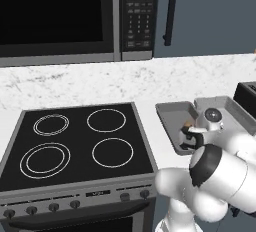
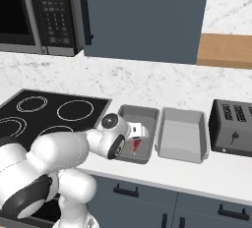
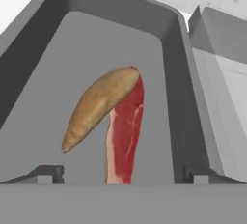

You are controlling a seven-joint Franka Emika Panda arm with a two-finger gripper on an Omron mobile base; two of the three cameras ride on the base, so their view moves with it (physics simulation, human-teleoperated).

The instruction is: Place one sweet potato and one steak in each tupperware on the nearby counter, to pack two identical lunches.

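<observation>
- Darker tupperware (image 3: pixel 43 97), beside the stove on the counter (image 2: pixel 216 175): holds one sweet potato (image 3: pixel 99 103) lying partly over one steak (image 3: pixel 124 133).
- Gripper (image 3: pixel 123 175): jaws wide, empty, above the steak.
- Lighter tupperware (image 2: pixel 182 134), towards the toaster (image 2: pixel 231 126): appears unfilled; second lunch remains.

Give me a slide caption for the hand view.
Open gripper above the darker grey tray holding a tan sweet potato and red raw steak.

A black stove (image 1: pixel 75 146) sits under a microwave (image 1: pixel 75 16); a black toaster (image 2: pixel 232 128) stands below a wooden shelf (image 2: pixel 226 50)
</observation>
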